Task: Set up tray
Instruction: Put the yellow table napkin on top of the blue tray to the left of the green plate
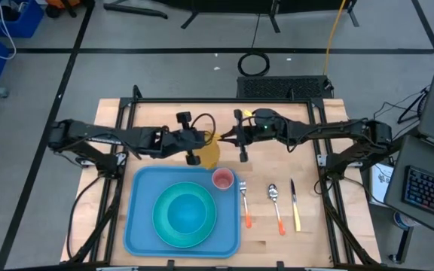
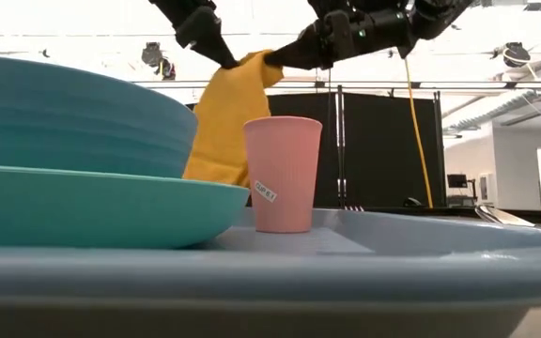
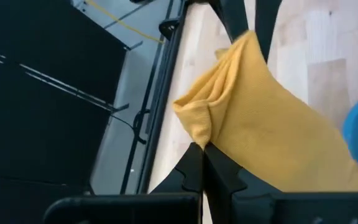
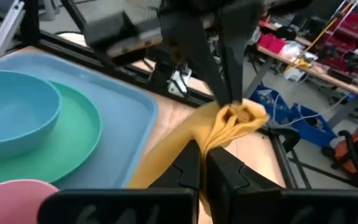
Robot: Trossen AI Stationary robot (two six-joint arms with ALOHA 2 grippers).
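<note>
Together, from left to right, our left gripper (image 1: 202, 141) and right gripper (image 1: 224, 138) clamp a yellow cloth (image 1: 211, 153) above the light-blue tray (image 1: 142, 218), which lies near us; uneven pulling could slip it onto the pink cup (image 1: 223, 179).

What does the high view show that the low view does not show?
Only the high view shows the whole fork, spoon and knife lying on the table right of the tray. Only the low view shows the label on the pink cup. Both show the left gripper and right gripper shut on the yellow cloth.
</note>
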